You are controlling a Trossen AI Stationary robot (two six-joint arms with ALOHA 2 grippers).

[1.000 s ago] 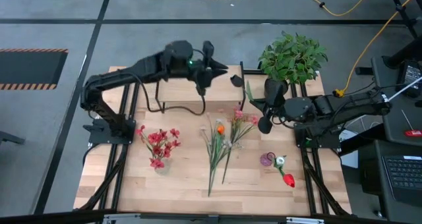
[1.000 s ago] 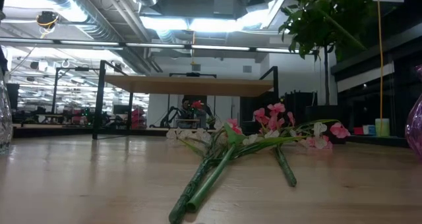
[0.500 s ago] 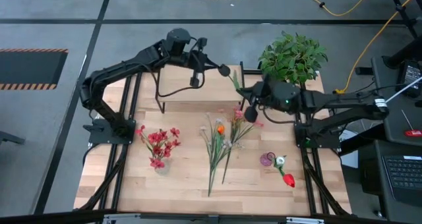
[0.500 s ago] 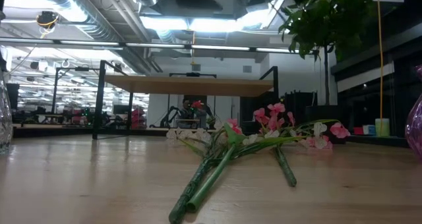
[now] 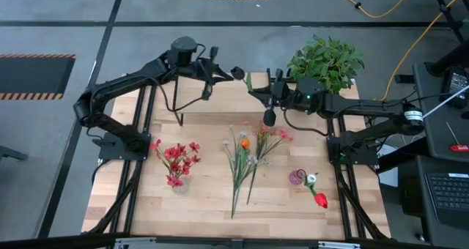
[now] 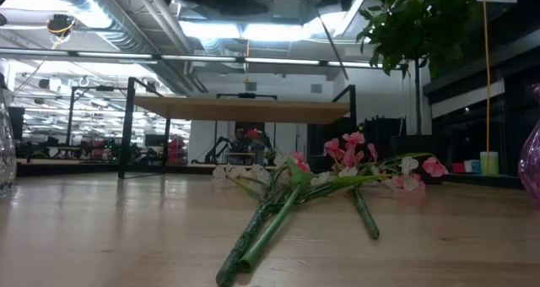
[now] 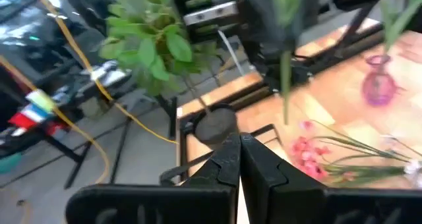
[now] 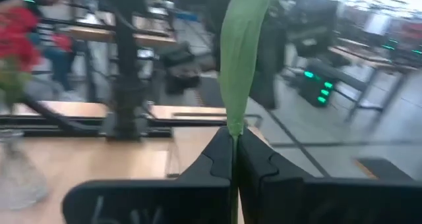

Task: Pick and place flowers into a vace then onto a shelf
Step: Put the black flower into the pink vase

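- Lying mid-table: loose flowers (image 5: 245, 157), stems crossing, in front of the shelf (image 5: 220, 95).
- Standing at table's left: vase (image 5: 178, 181) holding a bunch.
- Standing at table's right: second vase (image 5: 297, 178), blooms standing in it.
- Sitting at the far right corner, right of the shelf: potted plant (image 5: 326, 62).
- Hovering over the shelf: left gripper (image 5: 238, 73) and right gripper (image 5: 253, 94), tips nearly meeting.

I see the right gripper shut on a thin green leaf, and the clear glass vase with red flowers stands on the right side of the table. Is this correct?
Not quite. In the high view the clear glass vase with red flowers stands on the left side of the table, not the right. The rest holds: the right wrist view shows the right gripper shut on a thin green leaf.
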